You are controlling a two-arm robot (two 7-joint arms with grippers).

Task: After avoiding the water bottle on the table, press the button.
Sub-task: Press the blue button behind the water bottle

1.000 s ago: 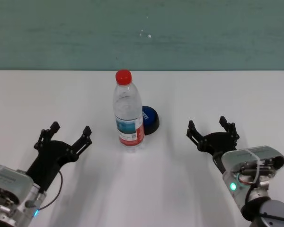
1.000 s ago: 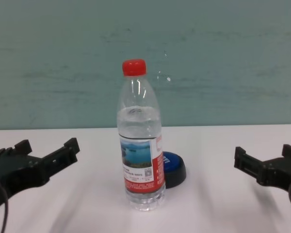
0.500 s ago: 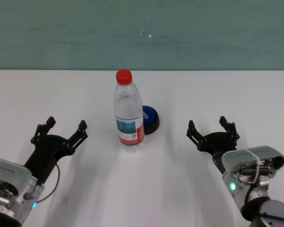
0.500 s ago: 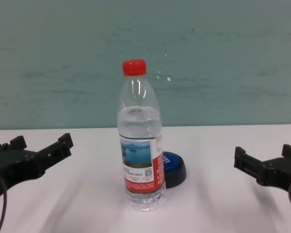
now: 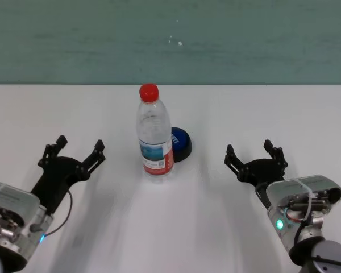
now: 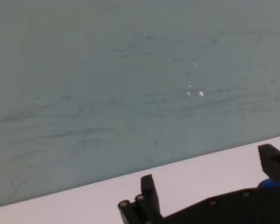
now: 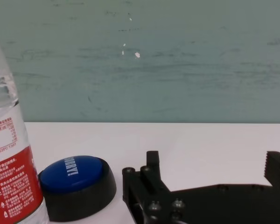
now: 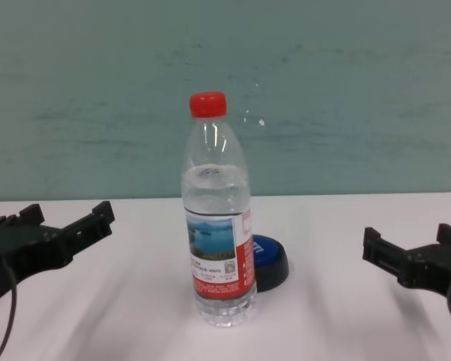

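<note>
On the white desk (image 5: 261, 108), both spread, empty pincers, left pincer (image 5: 71, 153) and right pincer (image 5: 256, 154), flank the water bottle (image 5: 154, 133); a careless reach toward the blue button (image 5: 180, 143) could topple it.

Bright even overhead light, white bench (image 5: 227, 108) slightly washed out, soft faint shadows streaking toward the camera, mild blur on the left end effector (image 5: 71, 153), no harsh glare
</note>
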